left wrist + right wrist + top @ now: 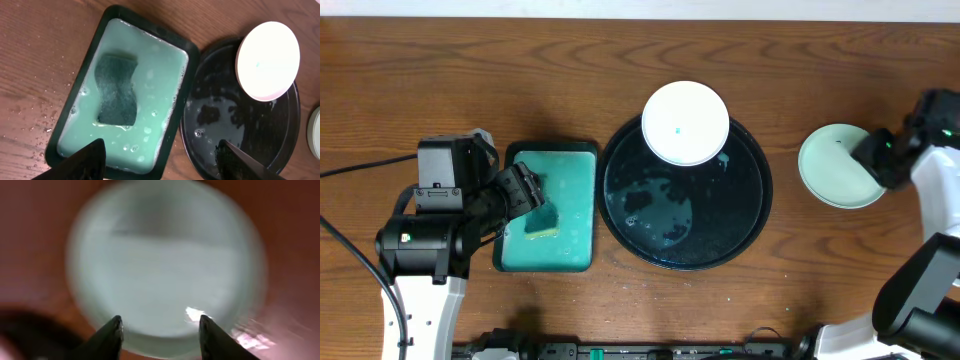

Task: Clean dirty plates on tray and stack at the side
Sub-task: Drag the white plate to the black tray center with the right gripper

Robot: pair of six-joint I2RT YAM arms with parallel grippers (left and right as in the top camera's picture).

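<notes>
Item: plate cleaning, part done, by my judgement.
One smeared plate [685,122] waits, upper part of the black tray [740,235]. Mint plate [832,175] is set aside on the bench [420,70], frame right, under my right fingers [876,158], spread, empty. My left fingers [525,187], spread, empty, hang over the sponge [117,90] in the teal tray [552,148].

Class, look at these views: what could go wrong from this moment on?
1. The plate overhangs the far rim of the wet black tray; a nudge might slide it off.
2. The sponge lies in soapy water in the teal tray; if the open left hand lifts it, it may drip on the table.
</notes>
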